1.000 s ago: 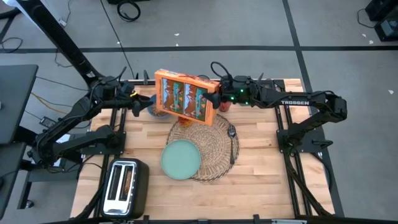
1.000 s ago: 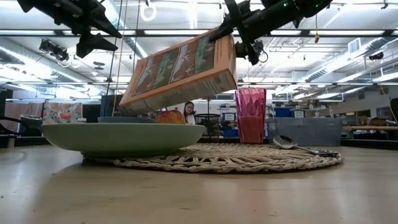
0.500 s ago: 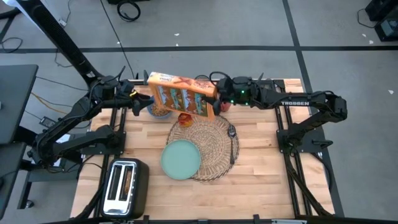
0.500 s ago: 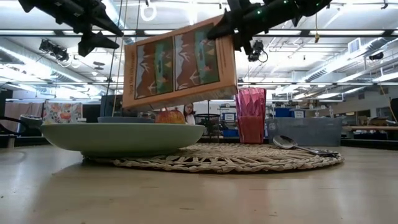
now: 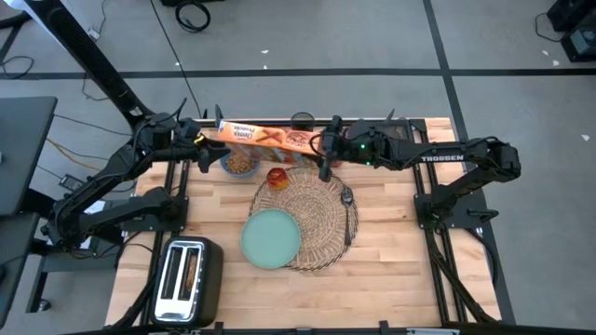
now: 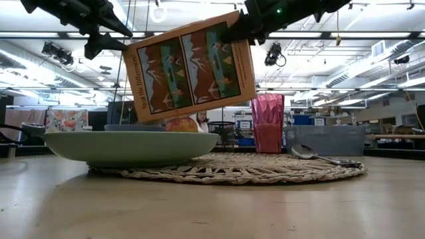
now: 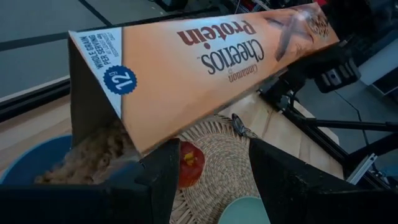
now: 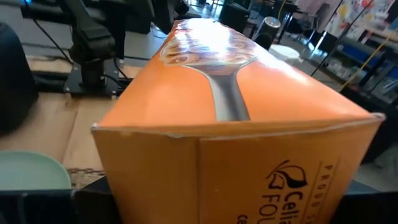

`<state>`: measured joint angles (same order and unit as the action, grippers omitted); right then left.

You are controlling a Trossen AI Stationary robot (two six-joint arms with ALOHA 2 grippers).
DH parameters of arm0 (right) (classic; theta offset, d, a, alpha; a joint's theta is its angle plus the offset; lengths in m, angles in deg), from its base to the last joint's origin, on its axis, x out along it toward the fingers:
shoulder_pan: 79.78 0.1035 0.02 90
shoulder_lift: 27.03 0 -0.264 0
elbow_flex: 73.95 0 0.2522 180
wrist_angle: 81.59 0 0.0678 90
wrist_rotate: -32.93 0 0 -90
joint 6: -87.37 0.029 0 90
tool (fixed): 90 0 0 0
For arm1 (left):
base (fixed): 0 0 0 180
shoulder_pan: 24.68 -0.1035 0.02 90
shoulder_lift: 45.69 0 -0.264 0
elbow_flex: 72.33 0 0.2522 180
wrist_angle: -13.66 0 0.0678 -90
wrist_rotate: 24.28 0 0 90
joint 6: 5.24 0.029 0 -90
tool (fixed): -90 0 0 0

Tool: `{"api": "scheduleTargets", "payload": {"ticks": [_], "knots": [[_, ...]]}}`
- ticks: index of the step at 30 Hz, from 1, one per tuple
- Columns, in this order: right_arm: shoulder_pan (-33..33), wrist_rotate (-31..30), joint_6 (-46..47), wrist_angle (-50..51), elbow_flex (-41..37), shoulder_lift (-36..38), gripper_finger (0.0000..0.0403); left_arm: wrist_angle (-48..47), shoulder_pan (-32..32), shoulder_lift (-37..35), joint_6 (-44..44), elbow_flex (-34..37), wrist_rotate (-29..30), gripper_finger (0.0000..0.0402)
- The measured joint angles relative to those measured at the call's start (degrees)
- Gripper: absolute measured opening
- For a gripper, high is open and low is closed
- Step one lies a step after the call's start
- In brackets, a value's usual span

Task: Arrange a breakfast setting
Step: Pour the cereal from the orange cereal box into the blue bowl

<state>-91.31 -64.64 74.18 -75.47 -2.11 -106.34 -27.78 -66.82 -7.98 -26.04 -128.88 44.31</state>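
Note:
My right gripper point(image 5: 322, 153) is shut on the orange cereal box point(image 5: 270, 139), which it holds in the air over the table's far side. The box's open end point(image 7: 93, 93) is above the blue bowl point(image 5: 240, 165), and brown cereal point(image 7: 93, 152) spills from it into the bowl. My left gripper point(image 7: 211, 180) is open and empty beside the bowl, at its left. The red apple point(image 5: 277, 177), the pale teal plate point(image 5: 271, 238) and the dark spoon point(image 5: 348, 209) lie on the wicker placemat point(image 5: 312, 219). The red cup point(image 6: 267, 123) stands behind the mat. My right gripper pinches the box between its two fingers at the closed end point(image 8: 236, 155). The fingers come about level from the table's right side and lie along the box. The box is lifted clear, tilted with its open end point(image 6: 133, 86) lower, toward the table's left.
A silver toaster point(image 5: 189, 279) stands at the near left corner. Bare wood lies at the near right of the table point(image 5: 391, 261). The left arm reaches in from the far left, close to the box's open end.
My right gripper has turned its wrist, so the cereal box has rolled about its long axis from lying face up to standing on edge. Its open end has swung toward the table's left and stayed about as low over the blue bowl. My left gripper has kept still.

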Motion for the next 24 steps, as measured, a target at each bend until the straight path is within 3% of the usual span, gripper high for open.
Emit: {"api": "scheduleTargets", "payload": {"ticks": [9,18,24], "knots": [[-0.1,-0.4,8.1,0.0,0.0,0.0,0.0247,0.0,0.0,0.0,0.0,0.0,-0.3,0.0198],[-0.3,-5.1,35.2,1.8,0.0,0.0,0.0247,0.0,0.0,0.0,0.0,0.0,-1.0,0.0198],[-0.6,-5.0,51.5,2.3,0.0,0.0,0.0247,0.1,0.0,0.0,0.0,0.0,-1.0,0.0198]]}}
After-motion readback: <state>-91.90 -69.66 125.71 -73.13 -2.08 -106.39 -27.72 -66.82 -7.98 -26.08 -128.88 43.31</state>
